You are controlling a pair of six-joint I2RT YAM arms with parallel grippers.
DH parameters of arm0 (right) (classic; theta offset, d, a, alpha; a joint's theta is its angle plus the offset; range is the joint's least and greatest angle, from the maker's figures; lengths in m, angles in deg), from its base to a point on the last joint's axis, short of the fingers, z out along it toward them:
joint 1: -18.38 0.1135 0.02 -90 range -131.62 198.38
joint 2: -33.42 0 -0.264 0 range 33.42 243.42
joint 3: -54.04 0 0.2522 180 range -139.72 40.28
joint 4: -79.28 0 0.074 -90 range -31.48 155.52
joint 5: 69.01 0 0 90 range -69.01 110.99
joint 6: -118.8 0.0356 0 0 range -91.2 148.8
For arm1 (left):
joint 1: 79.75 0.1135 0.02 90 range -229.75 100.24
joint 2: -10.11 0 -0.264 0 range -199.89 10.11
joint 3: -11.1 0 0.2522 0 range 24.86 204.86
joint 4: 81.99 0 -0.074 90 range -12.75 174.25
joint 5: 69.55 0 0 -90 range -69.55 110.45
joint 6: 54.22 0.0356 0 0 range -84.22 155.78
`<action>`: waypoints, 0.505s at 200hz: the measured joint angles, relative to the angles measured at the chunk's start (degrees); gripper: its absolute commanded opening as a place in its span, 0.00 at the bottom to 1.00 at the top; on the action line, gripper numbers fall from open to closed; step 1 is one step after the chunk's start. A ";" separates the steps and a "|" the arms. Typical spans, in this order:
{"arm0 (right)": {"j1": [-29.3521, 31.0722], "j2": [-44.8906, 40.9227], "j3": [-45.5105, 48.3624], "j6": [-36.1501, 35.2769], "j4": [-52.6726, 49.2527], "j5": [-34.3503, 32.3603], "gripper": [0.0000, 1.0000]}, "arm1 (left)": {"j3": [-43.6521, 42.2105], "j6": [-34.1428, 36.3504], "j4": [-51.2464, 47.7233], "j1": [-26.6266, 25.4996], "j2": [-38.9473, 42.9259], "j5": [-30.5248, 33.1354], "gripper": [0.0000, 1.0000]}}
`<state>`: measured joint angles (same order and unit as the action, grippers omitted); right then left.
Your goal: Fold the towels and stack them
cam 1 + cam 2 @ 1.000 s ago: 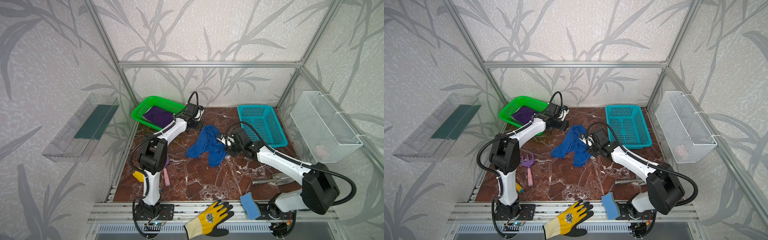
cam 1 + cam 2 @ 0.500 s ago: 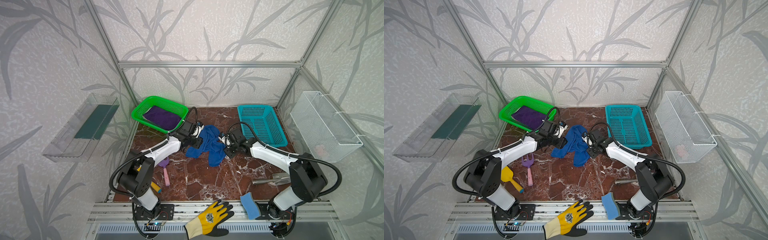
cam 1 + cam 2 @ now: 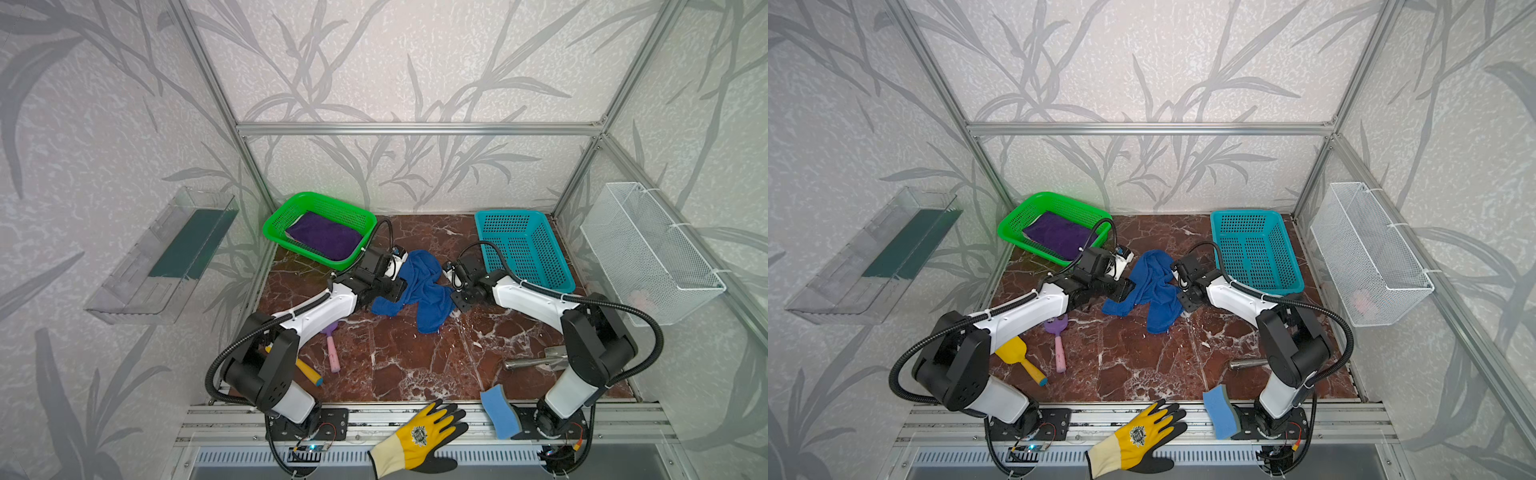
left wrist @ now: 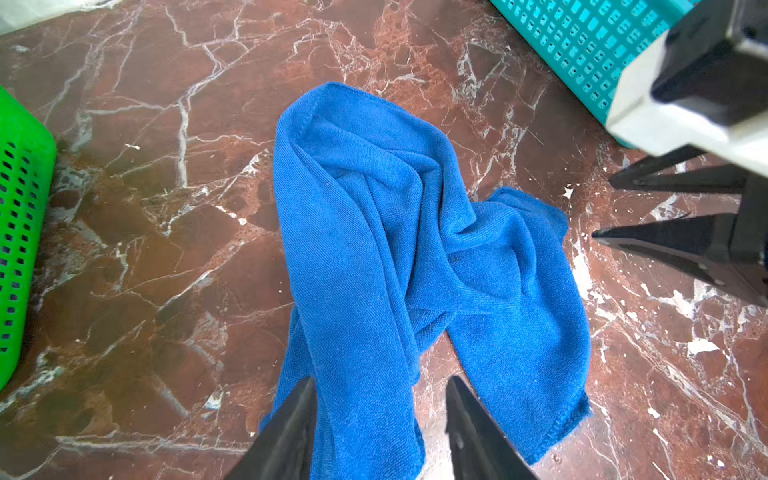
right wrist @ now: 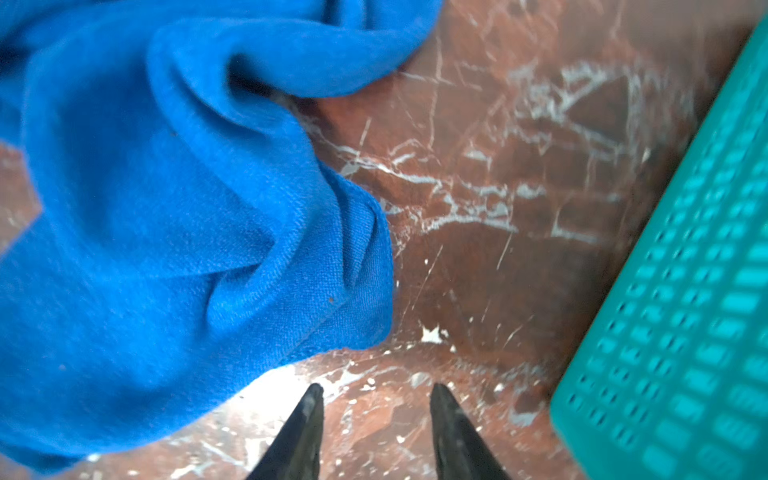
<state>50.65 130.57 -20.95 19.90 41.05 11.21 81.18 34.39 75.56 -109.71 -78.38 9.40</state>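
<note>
— Two grippers, both open, and neither holds anything yet; your left gripper [image 4: 381,379] straddles a rolled fold of the blue towel [image 3: 419,286], cloth between its fingers [image 4: 291,424] but a gap on one side; your right gripper [image 5: 377,387] hangs over bare counter [image 3: 395,353], just beside a corner of that towel, which lies crumpled at the middle back of the counter.
— So what goes wrong from here?
— Close the left now and you likely pinch a rope of several layers, not one edge; lift that and the towel comes up twisted, and you cannot lay it flat for a fold.
— And the right side?
— Your fingers [image 5: 303,428] there sit beside the corner, not around it; close where you are and you probably catch nothing, or only the hem, which slips out once the arms pull apart; press down too hard and the tips scrape the counter.
— Anything near enough to hit?
— The teal basket [image 3: 511,213] stands near your right arm, the green basket [image 3: 340,203] near your left; a wide spreading pull could knock either; the purple towel [image 3: 324,240] lies flat in the green basket, so a shove there could spoil the stack you are building; the two grippers also face each other across one small cloth, and could collide.
</note>
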 measured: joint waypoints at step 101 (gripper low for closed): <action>-10.05 -0.37 -0.02 -53.51 -0.70 15.06 0.44 | -2.51 -0.26 1.36 -0.17 0.44 0.02 0.51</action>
<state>40.60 130.20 -20.98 -33.61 40.35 26.27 78.66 34.13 76.92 -109.88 -77.94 9.42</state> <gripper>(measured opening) 0.438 0.510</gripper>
